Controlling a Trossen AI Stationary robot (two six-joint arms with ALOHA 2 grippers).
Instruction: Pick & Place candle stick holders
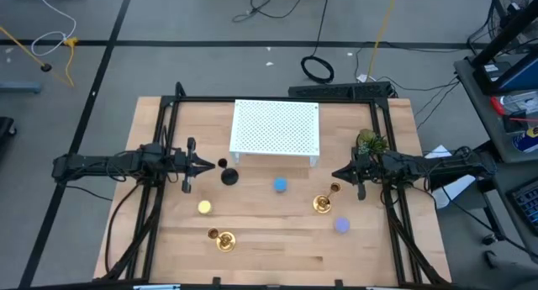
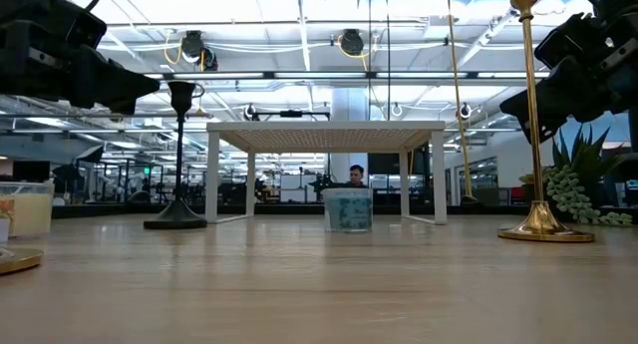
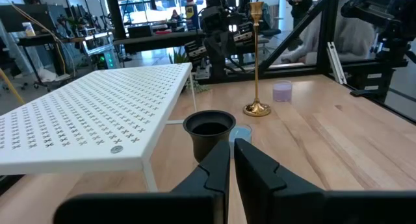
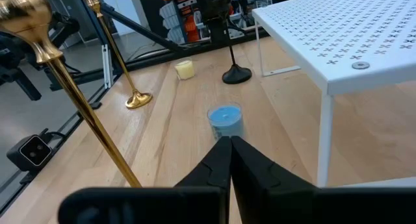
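Two dark arms are hovering above the wooden counter [image 1: 277, 239], one at each side. Left claw [image 1: 210, 165], fingers nearly closed on nothing, is pointing at the black candle stick holder [image 1: 229, 176] standing just beside the white perforated stand [image 1: 276, 128], apparently lining up for a pick. Right claw [image 1: 336, 174], fingers pressed together and empty, is waiting near a brass holder [image 1: 322, 203] and a green plant sprig [image 1: 370, 142]. A second brass holder [image 1: 224, 239] is standing toward the front edge. Yellow [image 1: 204, 208], blue [image 1: 280, 185] and lavender [image 1: 342, 226] pieces are sitting scattered between them, none yet moved.
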